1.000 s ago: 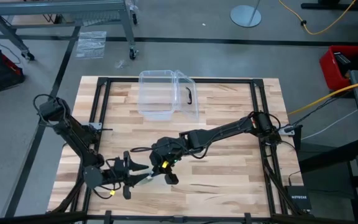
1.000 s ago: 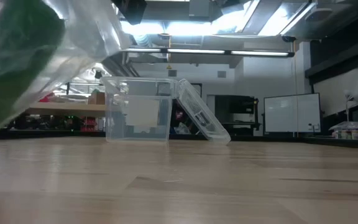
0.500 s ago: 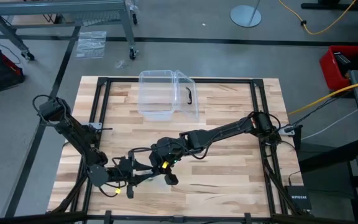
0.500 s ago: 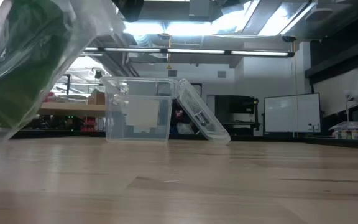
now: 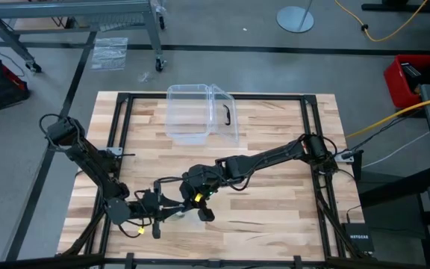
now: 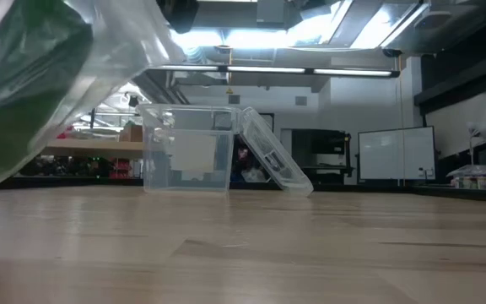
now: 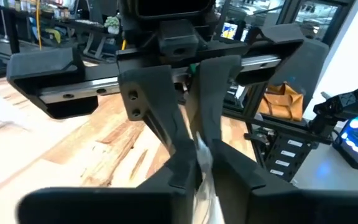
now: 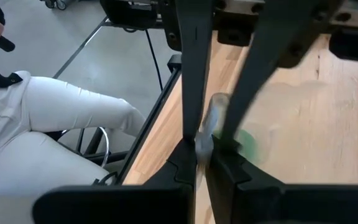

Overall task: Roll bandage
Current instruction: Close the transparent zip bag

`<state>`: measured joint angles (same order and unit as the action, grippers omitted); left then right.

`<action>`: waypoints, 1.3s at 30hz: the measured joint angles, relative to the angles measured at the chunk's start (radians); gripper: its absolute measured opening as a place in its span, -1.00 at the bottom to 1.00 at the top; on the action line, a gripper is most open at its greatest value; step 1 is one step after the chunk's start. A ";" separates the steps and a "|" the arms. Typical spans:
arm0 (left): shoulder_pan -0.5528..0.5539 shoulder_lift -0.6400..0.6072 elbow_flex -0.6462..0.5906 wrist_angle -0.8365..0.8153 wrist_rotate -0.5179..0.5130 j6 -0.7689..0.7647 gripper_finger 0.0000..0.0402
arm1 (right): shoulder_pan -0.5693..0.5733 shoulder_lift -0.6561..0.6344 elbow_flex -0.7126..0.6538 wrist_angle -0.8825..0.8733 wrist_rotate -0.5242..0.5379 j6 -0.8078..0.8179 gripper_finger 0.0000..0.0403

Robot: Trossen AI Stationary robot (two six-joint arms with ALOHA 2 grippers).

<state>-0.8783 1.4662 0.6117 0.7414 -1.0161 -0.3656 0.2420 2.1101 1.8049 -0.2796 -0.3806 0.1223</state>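
Note:
The green bandage (image 6: 24, 76) is inside a crinkly clear wrapper (image 6: 112, 46), held up off the table near its front edge. It fills the low view's upper left. My right gripper (image 5: 203, 212) is shut on the wrapper, and the green shows blurred past its fingers (image 8: 247, 143). My left gripper (image 5: 175, 212) reaches in level from the table's left and is shut on the same wrapper (image 5: 187, 212). In the high view the grippers hide the bandage itself. My left gripper pinches a thin flap of the clear wrapper (image 7: 202, 158) between its two fingers, coming in level from the table's left. The flap runs out past the fingertips; how many layers I cannot tell. My right gripper pinches another part of the wrapper's clear film (image 8: 207, 134) between its two fingers, slanting down from the table's right. The wrapped bandage hangs clear of the table.
A clear plastic box with its lid leaning open (image 5: 200, 112) stands at the table's far middle (image 6: 201, 160). Bare wood lies between it and the grippers. A person in white trousers (image 8: 55, 124) sits just off the table's edge.
My left gripper has shut on the wrapper. The wrapped bandage has swung a little in the low view, first steeper, then back to a slant, while my right gripper kept still.

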 joint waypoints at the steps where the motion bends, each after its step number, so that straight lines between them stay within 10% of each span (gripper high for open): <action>1: 0.000 0.000 0.000 0.000 0.000 0.000 -0.84 | 0.000 0.000 0.000 -0.006 0.000 0.000 -0.90; 39: 0.000 0.002 0.000 0.000 -0.043 0.037 -1.00 | 0.000 -0.002 0.003 -0.063 0.011 0.002 -0.88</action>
<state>-0.8787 1.4677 0.6113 0.7419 -1.0587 -0.3287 0.2417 2.1086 1.8076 -0.3423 -0.3697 0.1242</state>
